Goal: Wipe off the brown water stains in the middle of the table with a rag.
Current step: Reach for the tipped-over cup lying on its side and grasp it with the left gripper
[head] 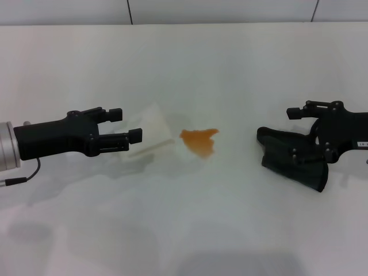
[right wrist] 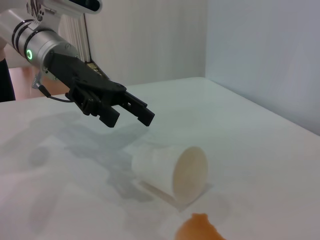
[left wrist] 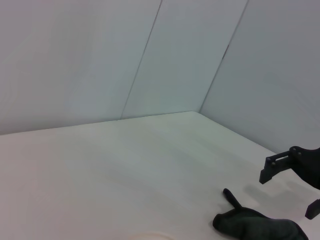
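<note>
Under right pincer [head: 301,129], half-hidden rag [head: 290,156]

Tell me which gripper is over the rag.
The right gripper, on the robot's right, is over the dark rag. The left gripper hangs open beside the tipped white cup, across the brown water stains.

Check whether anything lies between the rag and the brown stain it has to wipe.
Nothing visible does. The rag lies under the right gripper on the table, and bare tabletop runs from it to the brown stain. The tipped cup lies on the stain's far side, by the open left gripper.
</note>
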Available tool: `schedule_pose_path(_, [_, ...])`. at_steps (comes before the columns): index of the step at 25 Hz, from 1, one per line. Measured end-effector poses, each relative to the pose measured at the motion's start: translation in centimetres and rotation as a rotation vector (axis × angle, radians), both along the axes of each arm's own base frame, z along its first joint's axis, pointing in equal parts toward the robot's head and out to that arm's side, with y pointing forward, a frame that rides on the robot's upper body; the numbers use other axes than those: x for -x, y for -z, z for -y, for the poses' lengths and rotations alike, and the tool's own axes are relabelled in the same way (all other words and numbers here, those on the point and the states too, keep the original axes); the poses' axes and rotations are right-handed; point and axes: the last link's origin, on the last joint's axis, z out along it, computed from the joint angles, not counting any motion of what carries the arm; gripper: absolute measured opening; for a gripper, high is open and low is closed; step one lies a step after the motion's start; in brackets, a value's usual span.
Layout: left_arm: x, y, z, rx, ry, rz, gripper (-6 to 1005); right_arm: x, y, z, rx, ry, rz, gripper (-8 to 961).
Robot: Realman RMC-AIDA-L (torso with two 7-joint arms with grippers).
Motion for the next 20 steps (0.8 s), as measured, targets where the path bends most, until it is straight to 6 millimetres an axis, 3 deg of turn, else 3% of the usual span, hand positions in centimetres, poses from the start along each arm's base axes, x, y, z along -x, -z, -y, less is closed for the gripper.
schedule_pose_path(20, [-0.23,0.01,-0.30,-0.002,0.003,-0.003,891,0.05,-0.03,-0.02,-0.002,-0.002,-0.002,868])
